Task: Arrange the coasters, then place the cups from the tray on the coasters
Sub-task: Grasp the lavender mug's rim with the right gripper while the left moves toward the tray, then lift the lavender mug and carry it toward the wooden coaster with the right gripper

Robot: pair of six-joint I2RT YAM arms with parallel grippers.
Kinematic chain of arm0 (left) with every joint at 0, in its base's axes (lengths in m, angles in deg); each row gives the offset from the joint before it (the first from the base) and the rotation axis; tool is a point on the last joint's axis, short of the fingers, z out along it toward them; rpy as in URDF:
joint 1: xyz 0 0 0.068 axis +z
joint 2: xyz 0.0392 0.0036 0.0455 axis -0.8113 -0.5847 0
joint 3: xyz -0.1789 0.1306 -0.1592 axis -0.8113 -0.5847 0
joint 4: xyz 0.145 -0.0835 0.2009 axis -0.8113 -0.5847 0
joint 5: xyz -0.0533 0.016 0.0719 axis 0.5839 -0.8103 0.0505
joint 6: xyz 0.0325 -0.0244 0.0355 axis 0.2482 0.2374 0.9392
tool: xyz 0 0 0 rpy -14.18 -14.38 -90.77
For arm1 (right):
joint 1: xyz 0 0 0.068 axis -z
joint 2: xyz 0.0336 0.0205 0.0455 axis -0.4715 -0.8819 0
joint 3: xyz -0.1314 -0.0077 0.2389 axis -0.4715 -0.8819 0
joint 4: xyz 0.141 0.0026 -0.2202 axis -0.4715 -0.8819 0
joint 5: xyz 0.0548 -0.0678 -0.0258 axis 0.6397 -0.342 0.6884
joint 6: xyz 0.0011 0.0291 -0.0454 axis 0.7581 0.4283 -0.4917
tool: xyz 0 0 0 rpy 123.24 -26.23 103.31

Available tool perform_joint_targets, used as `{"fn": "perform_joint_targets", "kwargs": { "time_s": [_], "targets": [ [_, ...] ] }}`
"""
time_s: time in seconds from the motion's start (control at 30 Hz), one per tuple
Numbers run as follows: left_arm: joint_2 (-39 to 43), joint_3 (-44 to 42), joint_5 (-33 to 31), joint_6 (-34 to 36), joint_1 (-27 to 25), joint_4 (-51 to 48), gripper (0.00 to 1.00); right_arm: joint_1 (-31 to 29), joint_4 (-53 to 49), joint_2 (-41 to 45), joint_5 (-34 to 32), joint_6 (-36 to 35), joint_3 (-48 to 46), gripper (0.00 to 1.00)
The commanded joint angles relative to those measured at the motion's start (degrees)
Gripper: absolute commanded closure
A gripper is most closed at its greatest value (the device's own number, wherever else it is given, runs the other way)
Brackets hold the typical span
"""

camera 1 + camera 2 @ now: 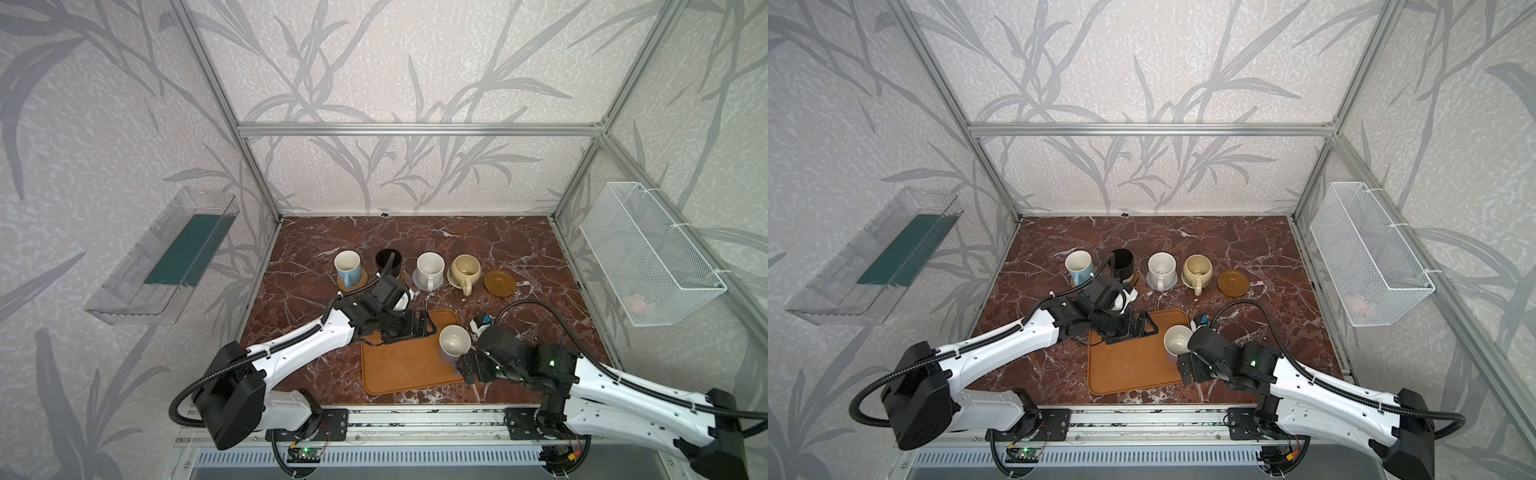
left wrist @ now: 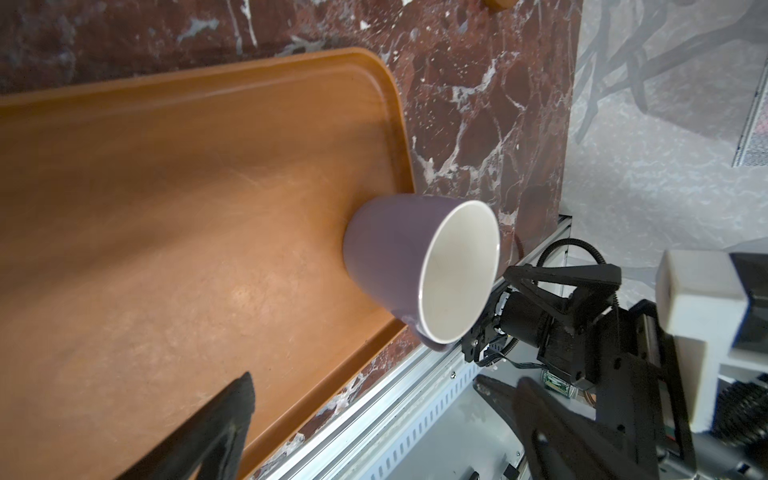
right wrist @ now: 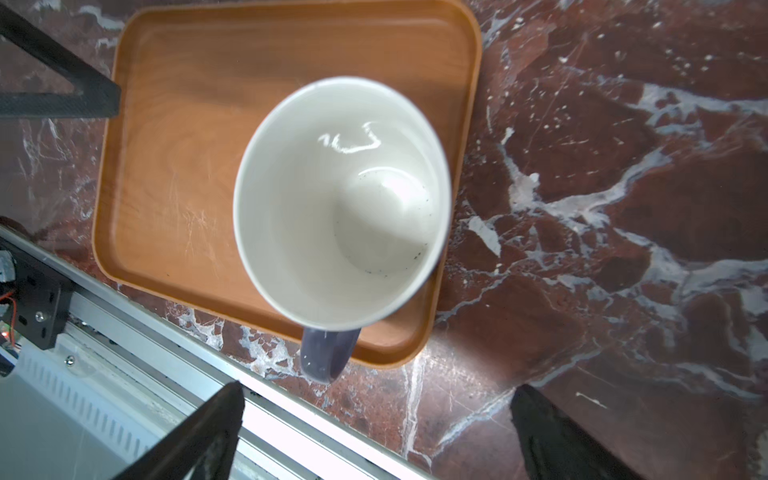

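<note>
Hovering right gripper (image 3: 374, 432), jaws spread, just short of the lavender mug (image 3: 340, 199) on the tray (image 3: 174, 158).
Nothing is held: the mug stands upright at the tray's right edge, handle toward the gripper and between its fingers, untouched. Left gripper (image 1: 415, 328), also spread and empty, hangs over the middle of the tray's far edge, a short way left of the mug.

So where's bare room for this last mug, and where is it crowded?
Free: the brown coaster at the row's right end, bare marble beyond it. The tray is bare left of the lavender mug. Crowded: the row from blue mug to cream mug.
</note>
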Motion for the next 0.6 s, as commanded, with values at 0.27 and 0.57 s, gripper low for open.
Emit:
{"fn": "perform_joint_targets", "kwargs": {
  "time_s": [0.27,0.57],
  "targets": [
    [4.64,-5.52,-3.63,-7.32,-1.33,8.1,0.02,-6.21,5.24,-11.04,-10.31,3.96,1.08,0.06],
    [3.08,-5.73,-3.55,-7.82,-1.52,9.47,0.02,-6.65,10.09,-15.55,-8.72,3.78,0.02,0.32]
  ]
}}
